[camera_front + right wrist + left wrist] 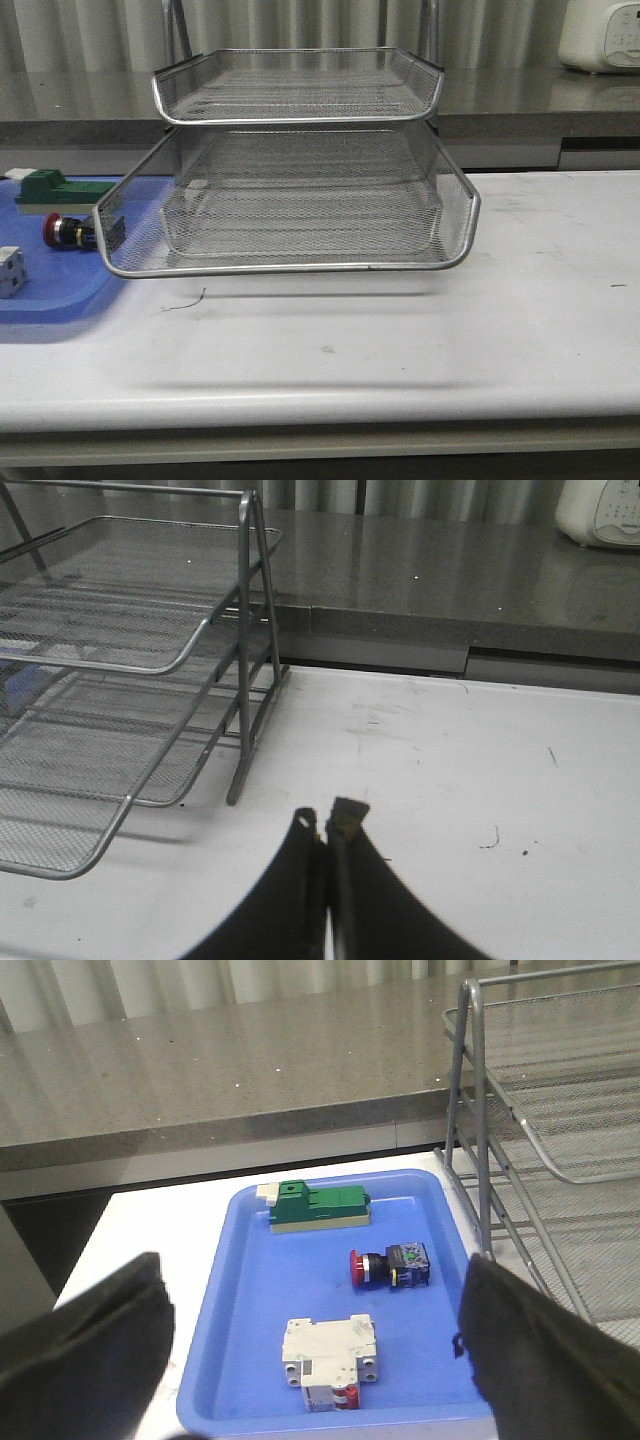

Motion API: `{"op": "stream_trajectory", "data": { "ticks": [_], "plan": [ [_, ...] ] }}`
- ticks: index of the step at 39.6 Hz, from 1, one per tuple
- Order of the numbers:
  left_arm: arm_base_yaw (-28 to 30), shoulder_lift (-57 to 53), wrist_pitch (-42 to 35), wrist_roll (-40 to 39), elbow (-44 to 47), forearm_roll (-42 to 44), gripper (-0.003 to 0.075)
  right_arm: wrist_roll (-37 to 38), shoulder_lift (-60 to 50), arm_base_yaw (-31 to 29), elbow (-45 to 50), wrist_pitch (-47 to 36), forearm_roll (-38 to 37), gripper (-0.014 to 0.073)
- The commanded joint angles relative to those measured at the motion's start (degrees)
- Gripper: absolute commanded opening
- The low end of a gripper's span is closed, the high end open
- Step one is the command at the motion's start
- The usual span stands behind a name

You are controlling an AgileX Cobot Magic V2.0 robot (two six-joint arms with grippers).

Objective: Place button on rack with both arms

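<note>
The button, with its red head and black body, lies on its side on the blue tray; in the front view the button sits just left of the rack. The silver wire-mesh rack stands mid-table, its middle tier slid out forward. My left gripper hovers open above the near end of the tray, its fingers wide apart with nothing between them. My right gripper is shut and empty over bare table to the right of the rack. Neither arm shows in the front view.
On the blue tray also lie a green block and a white breaker. A grey counter ledge runs behind the table, with a white appliance at the far right.
</note>
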Motion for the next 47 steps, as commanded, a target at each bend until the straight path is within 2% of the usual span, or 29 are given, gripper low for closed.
{"op": "stream_trajectory", "data": {
  "ticks": [1,11,20,28,34,43,47],
  "plan": [
    [0.18,0.53,-4.90,-0.10,-1.91,-0.43,0.0554,0.04,0.46,-0.28,-1.29,-4.31,0.12,-0.0060],
    [0.18,1.85,-7.56,-0.10,-1.91,-1.72,0.0554,0.04,0.46,-0.28,-1.29,-4.31,0.12,-0.0060],
    [0.18,10.73,-5.49,-0.10,-6.53,-3.79,0.0554,0.04,0.46,-0.28,-1.29,-4.31,0.12,-0.0060],
    [0.18,24.13,2.21,-0.10,-17.67,-2.89,0.0554,0.04,0.46,-0.28,-1.29,-4.31,0.12,-0.0060],
    [0.18,36.01,10.25,0.46,-28.75,3.37,0.0554,0.04,0.46,-0.28,-1.29,-4.31,0.12,-0.0060],
    [0.18,55.25,24.22,7.06,-46.98,4.11,0.0554,0.04,0.46,-0.28,-1.29,-4.31,0.12,-0.0060],
    [0.18,63.57,29.45,11.23,-55.14,1.85,0.0554,0.04,0.46,-0.28,-1.29,-4.31,0.12,-0.0060]
  ]
}}
